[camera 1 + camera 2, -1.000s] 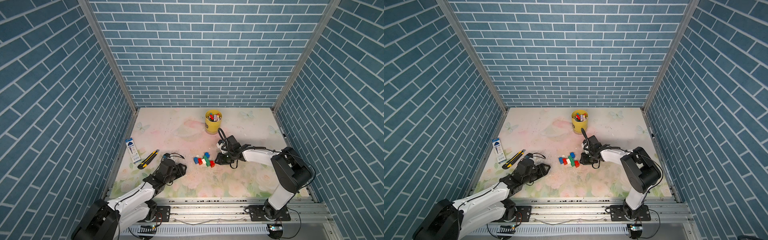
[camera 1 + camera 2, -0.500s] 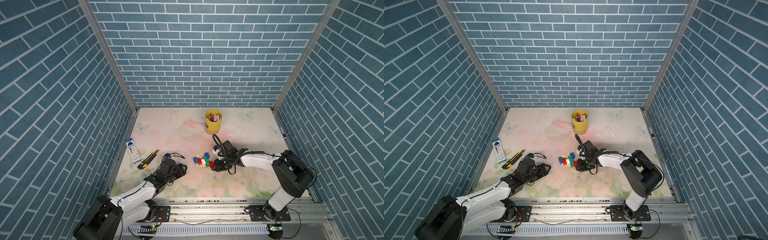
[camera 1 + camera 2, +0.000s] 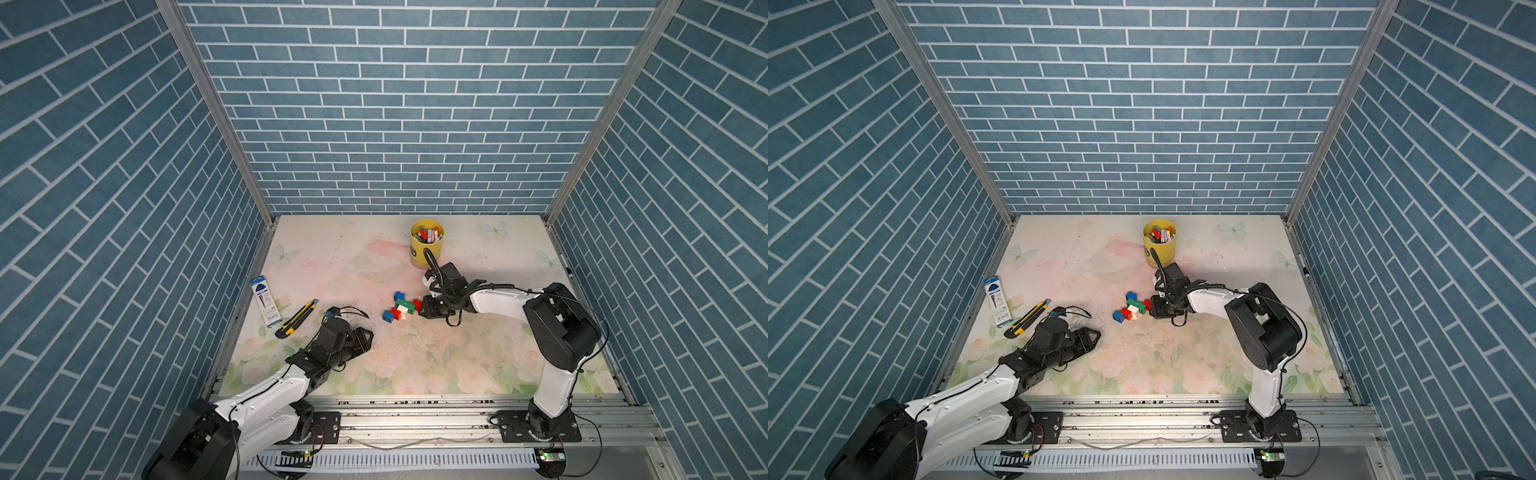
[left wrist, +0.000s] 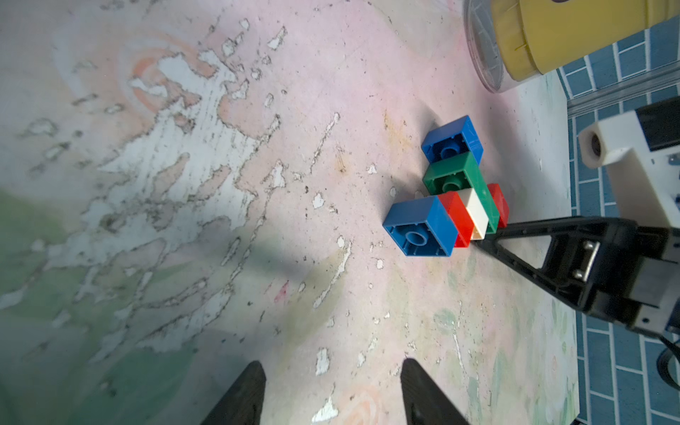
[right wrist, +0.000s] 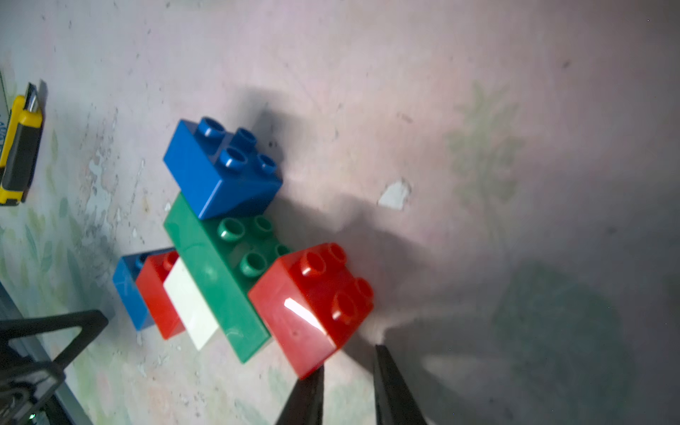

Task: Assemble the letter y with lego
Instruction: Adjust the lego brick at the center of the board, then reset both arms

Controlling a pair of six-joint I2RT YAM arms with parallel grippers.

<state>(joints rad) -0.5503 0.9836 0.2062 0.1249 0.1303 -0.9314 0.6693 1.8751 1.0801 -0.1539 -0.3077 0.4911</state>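
Plastic in blue, green, red and white, the letter y [image 3: 400,307] lies on its side near the middle of the flowered counter [image 3: 457,353], just in front of a yellow cup [image 3: 426,245] of coloured sticks. In the right wrist view the green brick [image 5: 217,283] serves as the crossbar. A blue brick [image 5: 220,169] and a red brick [image 5: 312,305] sit on its studded side, while a white brick [image 5: 191,305], a second red brick [image 5: 158,294] and a second blue brick [image 5: 127,290] are stacked behind it as the stem. The right hand [image 5: 349,358] has its fingers drawn together on nothing, and its tips sit at the nearest corner of the red brick, seemingly in contact. The left hand [image 4: 331,362] rests low over the counter, part-way open and empty, apart from the letter and near a utility knife [image 3: 296,319]. The work now looks like a finishing press or nudge on that red brick. Done well, it would be a slow push, square to the studded face and straight toward the green bar. A push at the corner could pivot or slide the whole letter. The left hand might brace the far blue end, so that the force seats the joint instead of shoving the model across the counter.
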